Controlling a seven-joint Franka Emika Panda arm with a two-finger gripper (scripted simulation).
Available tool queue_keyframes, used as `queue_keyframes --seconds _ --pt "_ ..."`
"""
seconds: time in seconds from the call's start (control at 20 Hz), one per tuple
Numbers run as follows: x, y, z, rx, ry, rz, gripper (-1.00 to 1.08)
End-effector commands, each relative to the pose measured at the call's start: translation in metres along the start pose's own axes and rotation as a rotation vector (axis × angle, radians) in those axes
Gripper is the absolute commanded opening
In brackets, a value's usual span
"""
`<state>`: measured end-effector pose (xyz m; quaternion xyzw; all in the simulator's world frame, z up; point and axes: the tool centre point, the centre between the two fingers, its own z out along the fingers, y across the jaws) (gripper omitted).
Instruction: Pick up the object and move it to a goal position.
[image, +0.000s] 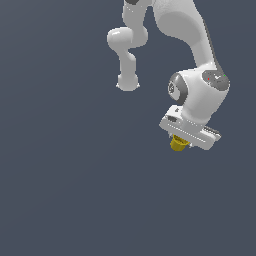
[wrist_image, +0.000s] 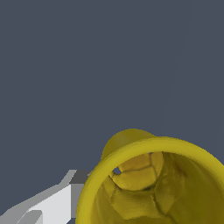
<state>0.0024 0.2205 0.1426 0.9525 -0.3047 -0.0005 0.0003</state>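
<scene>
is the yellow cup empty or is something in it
Empty, as far as shown: the wrist view looks straight into the yellow cup and shows only its own lumpy yellow inner walls and bottom.

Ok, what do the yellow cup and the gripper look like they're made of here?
The yellow cup looks like matte plastic or glazed clay: uniform mustard colour, faceted, cracked-looking inner wall, soft sheen on the rim. The gripper reads as smooth white painted metal or plastic with grey trim. Both are simulator renders, so this is only appearance.

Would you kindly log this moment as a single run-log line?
gripper: right at yellow cup, one finger visible at cup's left side, grasp unconfirmed | cup: fills lower right of wrist view, hollow toward camera | surroundings: plain grey | goal marker: none visible
</scene>
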Motion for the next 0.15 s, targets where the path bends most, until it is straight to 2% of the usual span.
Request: queue_keyframes --seconds 0.0,0.1 --pt "0.0001 -0.0036 -0.0018 0.001 0.001 0.001 -1.00" --pt "0.0001 -0.0042 -0.0019 0.001 0.001 0.001 -1.00"
